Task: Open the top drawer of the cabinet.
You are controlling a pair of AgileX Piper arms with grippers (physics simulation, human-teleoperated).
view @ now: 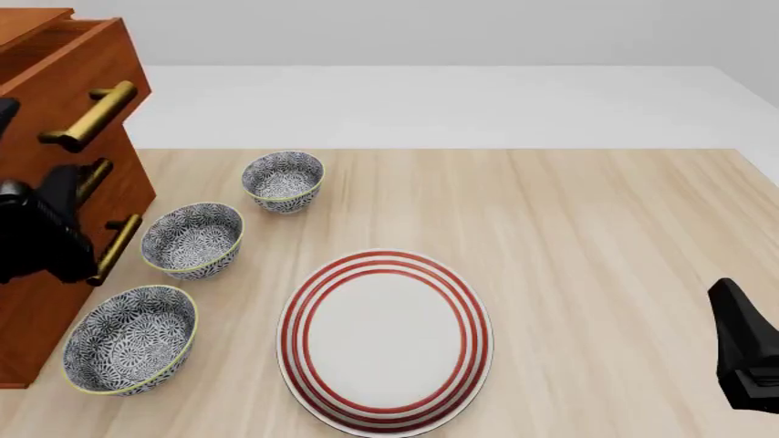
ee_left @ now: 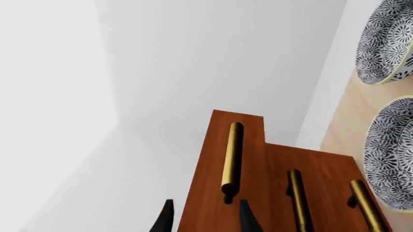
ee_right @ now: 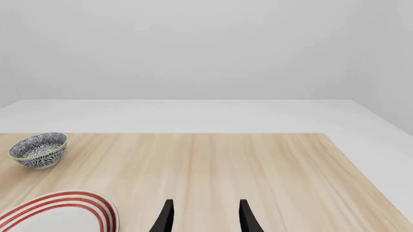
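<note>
The left arm (view: 36,233) is raised in front of the cabinet (view: 55,301), at the level of the middle and lower handles. Its claw (ee_left: 205,217) has its tips spread apart and holds nothing. The brass handle (ee_left: 232,157) of the top drawer (ee_left: 216,159) lies just ahead of the tips, nearer one of them, with a small gap; no contact is seen.

The right arm (view: 749,360) sits low at the near right of the table (view: 585,237). Its claw (ee_right: 205,217) is likewise spread and empty, over bare wood. The plate (ee_right: 61,210) is beside it to its left, and a bowl (ee_right: 38,149) is further forward on that side.

No brands, labels or writing can be read anywhere.

The cabinet is reddish-brown wood with three stacked drawers, each bearing a brass bar handle. It stands at the far left of the table, well apart from the right claw. The top drawer's front stands out beyond the two below, and its box-like inside shows in the front view, so it is partly pulled out. Three patterned bowls sit in a row beside the cabinet.
</note>
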